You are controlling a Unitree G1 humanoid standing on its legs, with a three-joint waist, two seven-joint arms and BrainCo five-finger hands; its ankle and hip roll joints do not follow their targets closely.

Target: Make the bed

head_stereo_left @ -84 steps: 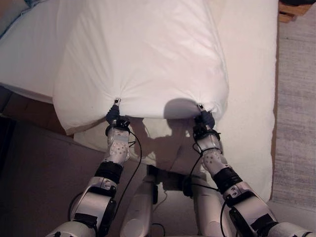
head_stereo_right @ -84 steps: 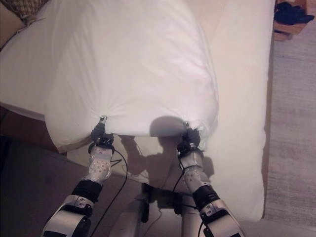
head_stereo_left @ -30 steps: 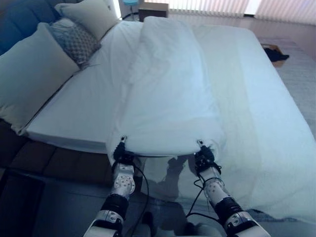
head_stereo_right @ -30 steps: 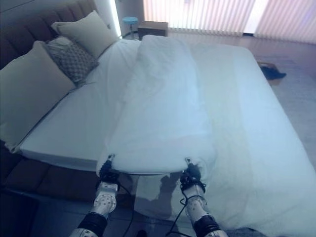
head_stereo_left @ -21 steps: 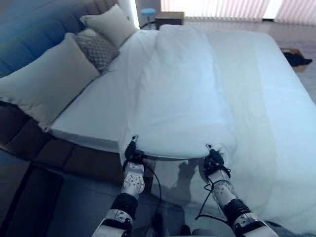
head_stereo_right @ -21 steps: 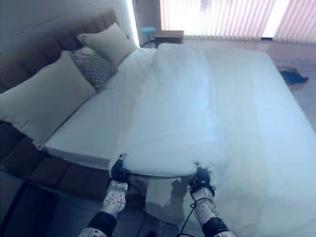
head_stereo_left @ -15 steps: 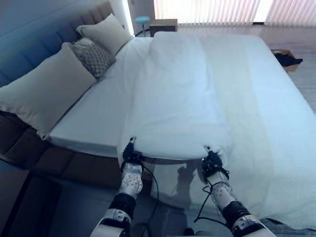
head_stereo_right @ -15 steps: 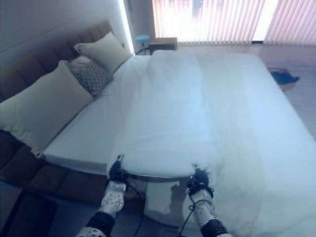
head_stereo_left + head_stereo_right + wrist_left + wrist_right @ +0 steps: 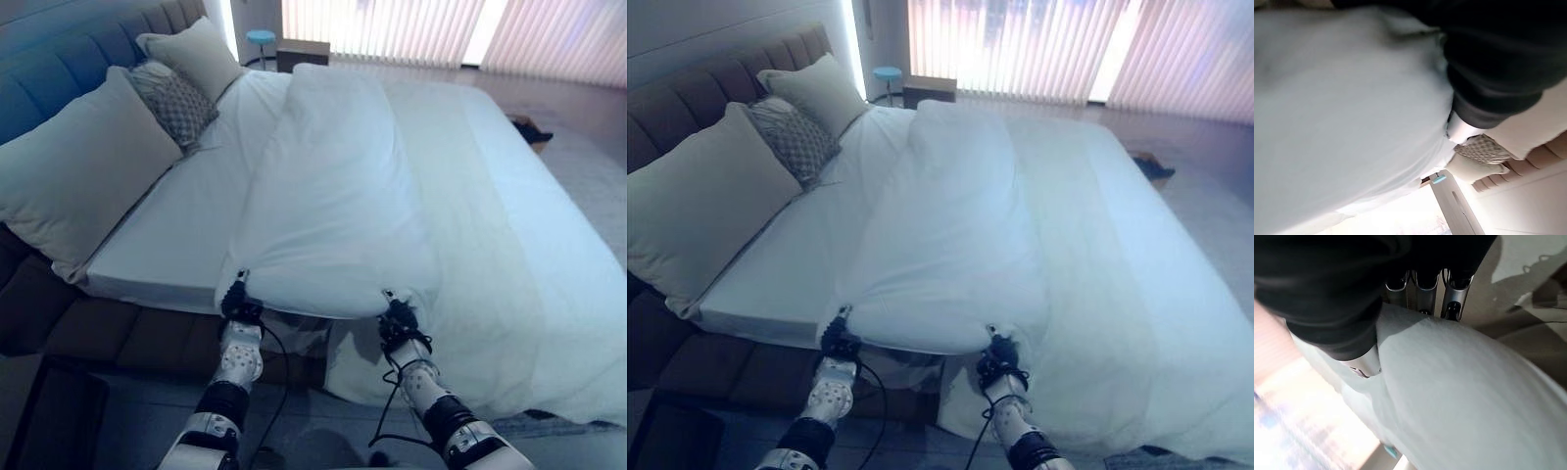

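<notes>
The left robot hand (image 9: 237, 299) was clamped on the near edge of the white duvet (image 9: 338, 211), its fingers curled into a pinch of cloth at the folded roll's left corner. The right robot hand (image 9: 396, 315) gripped the same edge in the same way at the roll's right corner, the two hands well apart and level with each other. In the right wrist view, the silver fingers (image 9: 1421, 286) pressed against the cloth with the thumb closed over it; in the left wrist view the duvet bulged against the dark cover of the hand.

The duvet lay folded lengthwise into a long, thick band running up the middle of the bed (image 9: 167, 235), from the hands at the near side to the far side. Its right part spread flat and hung over the near edge beside the right robot hand. To the left, bare sheet showed. At the headboard (image 9: 686, 73) stood a large pale pillow (image 9: 73, 166), a grey patterned cushion (image 9: 174, 98) and another pale pillow (image 9: 194, 54). Vertical blinds (image 9: 1038, 49) hung beyond the bed.
</notes>
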